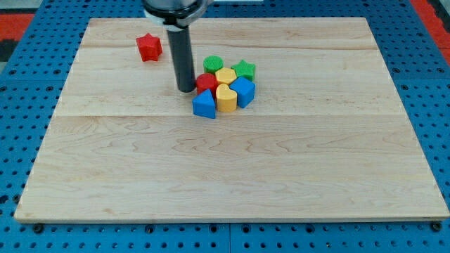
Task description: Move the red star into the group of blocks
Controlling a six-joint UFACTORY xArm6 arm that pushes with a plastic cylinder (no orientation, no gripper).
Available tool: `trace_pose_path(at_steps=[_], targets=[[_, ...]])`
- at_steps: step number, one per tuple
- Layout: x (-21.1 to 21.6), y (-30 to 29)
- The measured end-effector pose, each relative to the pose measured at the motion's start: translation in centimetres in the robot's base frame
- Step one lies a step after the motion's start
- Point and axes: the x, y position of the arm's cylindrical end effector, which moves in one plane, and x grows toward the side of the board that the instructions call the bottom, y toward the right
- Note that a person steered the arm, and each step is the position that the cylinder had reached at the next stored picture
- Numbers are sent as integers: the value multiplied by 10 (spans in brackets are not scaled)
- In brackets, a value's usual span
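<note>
My tip (185, 90) sat beside group (225, 87), red star (148, 47) apart; careless sweep risked scattering cluster (no jaws fitted).

Pale wooden board (232, 176) with plank seams; blue pegboard (21, 63) surrounds board on all sides, dotted with holes.

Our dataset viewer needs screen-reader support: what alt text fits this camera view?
A red star sits alone near the wooden board's top left, apart from a cluster of seven blocks right of it. My tip rests between them, beside the cluster's red block.
</note>
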Motion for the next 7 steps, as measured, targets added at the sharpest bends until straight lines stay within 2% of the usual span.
trace_pose_path(at_steps=[1,2,3,4,5,6,7], targets=[[0,-6],[-10,-72],[-44,-93],[-29,-169],[-85,-189],[-128,-150],[-123,-101]])
